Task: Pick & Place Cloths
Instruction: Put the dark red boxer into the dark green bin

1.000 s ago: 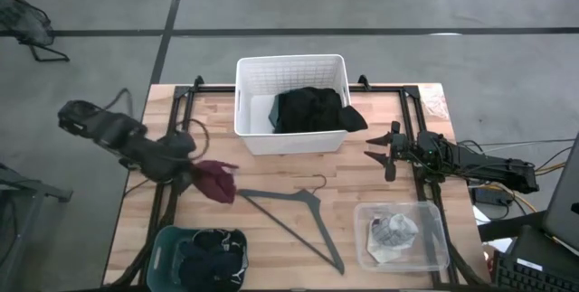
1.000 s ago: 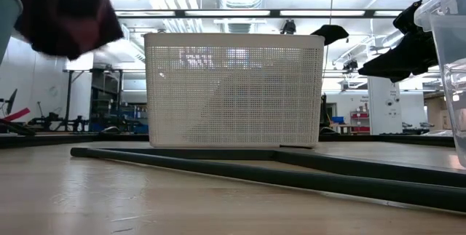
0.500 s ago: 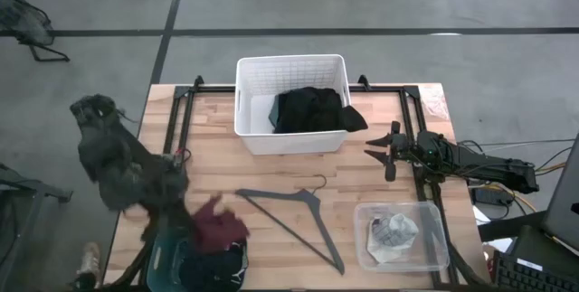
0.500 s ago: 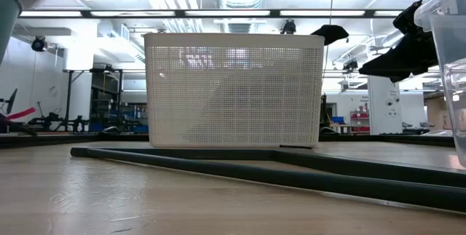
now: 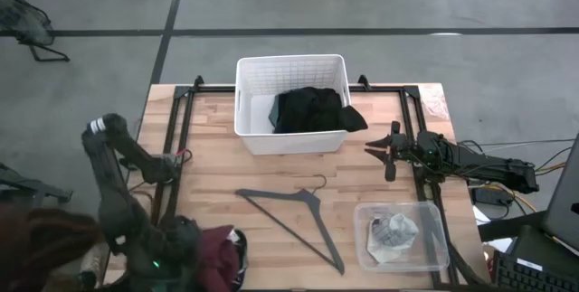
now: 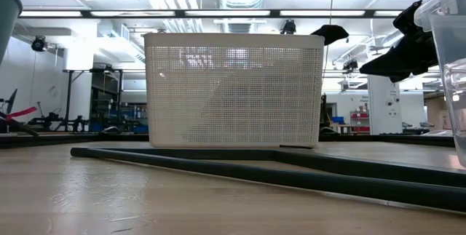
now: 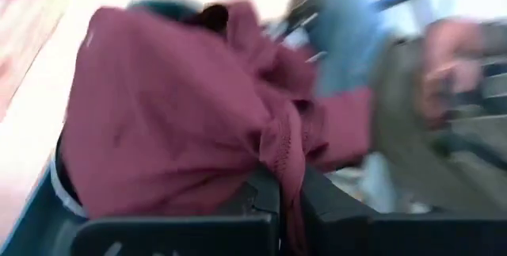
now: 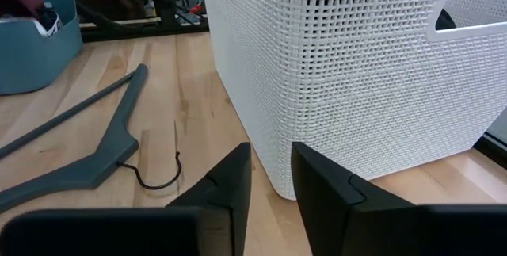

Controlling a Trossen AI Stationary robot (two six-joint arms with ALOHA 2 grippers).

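Observation:
My left gripper is at the table's near left corner, over the teal bin, shut on the maroon cloth. The cloth fills the left wrist view, with the bin's rim and dark and white pieces below it. A black cloth lies in the white slatted basket, one part draped over its right rim. A white and grey cloth lies in the clear box. My right gripper waits at the right, fingers a little apart, empty. My left gripper pinches a gathered fold of the maroon cloth between its two fingers. The rest of the cloth bunches out beyond the fingers over the teal bin. I cannot tell whether it rests on the pieces in the bin.
A thin grey hanger lies flat on the table between the bin and the clear box, in front of the basket. A person is beside the table's near left corner. Bare wood lies between the basket and the hanger.
My left gripper has carried the maroon cloth from the table's left side, beside the hanger's tip, toward the near edge. It has dropped out of the low view and is now over the teal bin. It has stayed shut on the cloth.

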